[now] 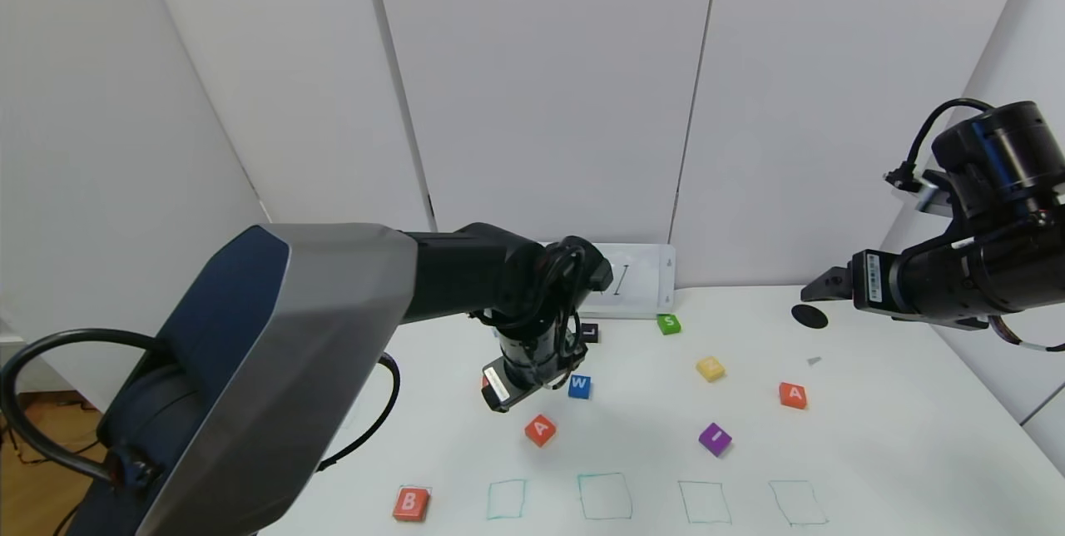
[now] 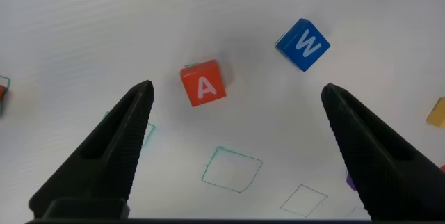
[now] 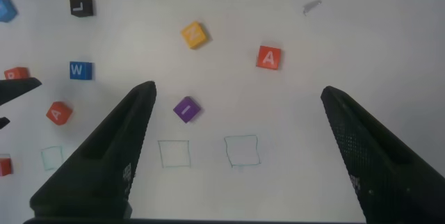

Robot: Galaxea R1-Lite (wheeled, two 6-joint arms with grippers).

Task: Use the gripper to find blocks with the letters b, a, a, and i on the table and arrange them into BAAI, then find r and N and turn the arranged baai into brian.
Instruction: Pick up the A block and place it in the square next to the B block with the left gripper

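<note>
While above the A block (image 2: 204, 83), left gripper (image 2: 236, 106) agape, empty.

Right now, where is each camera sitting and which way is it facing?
Head: high on the robot, facing forward and down at the table; both arms show.
Left wrist: above the near A block, open left gripper framing it.
Right wrist: higher, over the purple I block; open right gripper.
All share the W block.

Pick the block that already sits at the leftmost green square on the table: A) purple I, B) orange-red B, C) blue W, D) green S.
B: the orange-red B block lies at the leftmost green square; the other four squares hold nothing.
</note>
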